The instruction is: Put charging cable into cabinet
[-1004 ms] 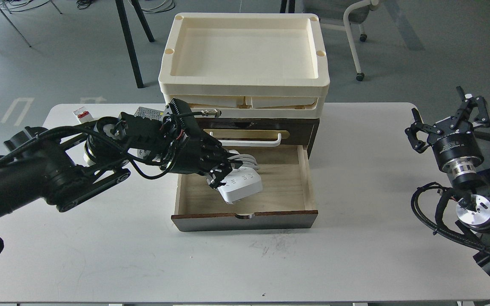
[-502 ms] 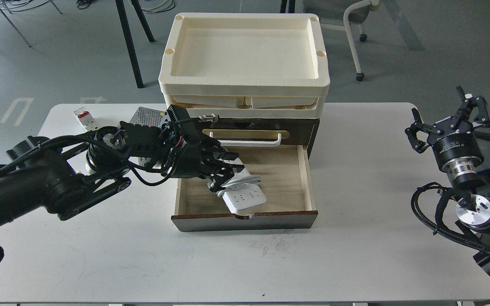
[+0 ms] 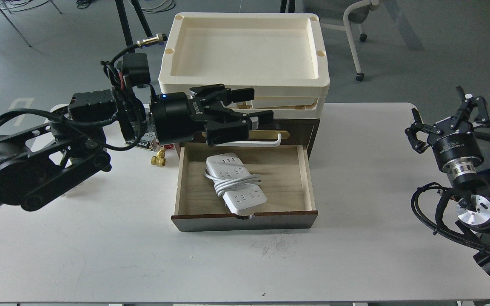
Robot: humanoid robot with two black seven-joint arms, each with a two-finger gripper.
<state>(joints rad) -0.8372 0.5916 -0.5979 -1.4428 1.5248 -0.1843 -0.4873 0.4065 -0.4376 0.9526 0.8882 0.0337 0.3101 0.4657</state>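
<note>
The charging cable (image 3: 235, 182), a white power strip with its cord wound round the middle, lies flat in the pulled-out light-wood drawer (image 3: 287, 182) of the dark brown cabinet (image 3: 309, 127). The closed upper drawer's white handle (image 3: 262, 143) on a brass plate sits behind it. My left gripper (image 3: 255, 105) is open and empty, raised above the drawer's back edge in front of the cabinet face. My right gripper (image 3: 445, 117) is open and empty, far right above the table edge.
Cream plastic trays (image 3: 245, 87) are stacked on the cabinet top. A small brass fitting (image 3: 158, 160) lies on the white table (image 3: 143, 255) left of the drawer, with a red-marked part (image 3: 168, 147) partly hidden behind my left arm. Chair and table legs stand on the floor behind.
My left gripper let go of the charging cable, which now lies in the drawer. The gripper opened, rose and drew back to the cabinet face.
</note>
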